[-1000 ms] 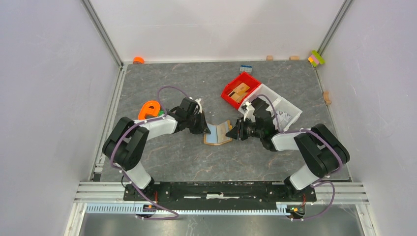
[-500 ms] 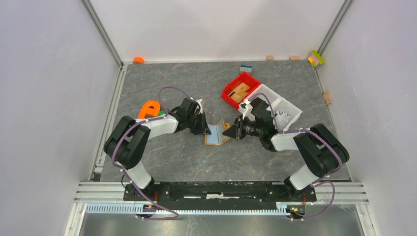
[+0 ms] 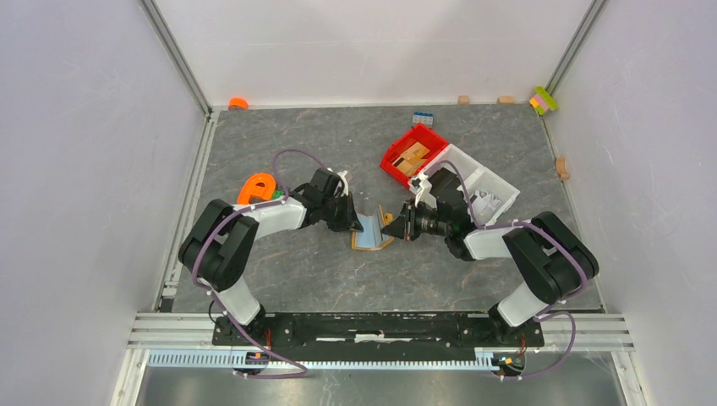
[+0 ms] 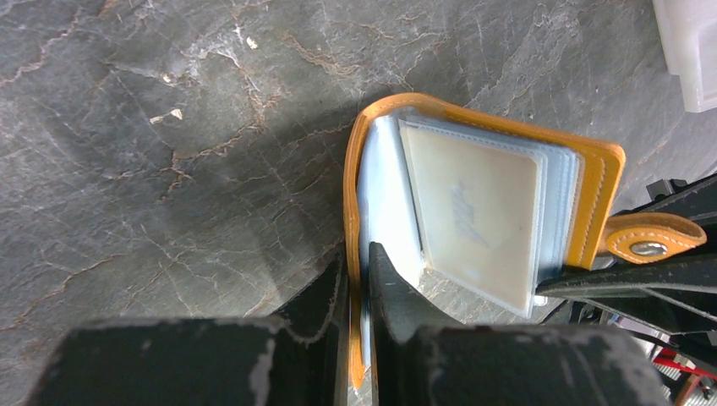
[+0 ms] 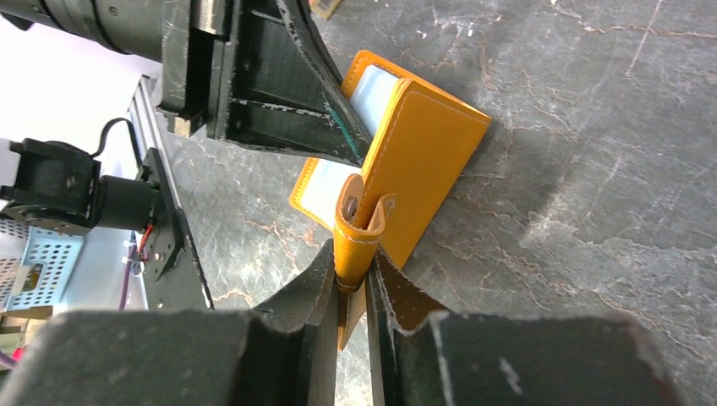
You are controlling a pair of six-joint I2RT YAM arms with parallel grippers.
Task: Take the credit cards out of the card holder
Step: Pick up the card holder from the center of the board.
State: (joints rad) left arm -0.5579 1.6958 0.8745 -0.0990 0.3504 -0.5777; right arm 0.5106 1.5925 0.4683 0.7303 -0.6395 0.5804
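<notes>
Both arms reach inward from their bases with elbows bent outward, wrists low over the table and facing each other near its middle. The left gripper (image 4: 358, 266) has its fingers pinched tight on one cover edge of the card holder (image 4: 599, 203). The right gripper (image 5: 353, 269) is clamped on the holder's strap tab, fingers nearly touching.
</notes>
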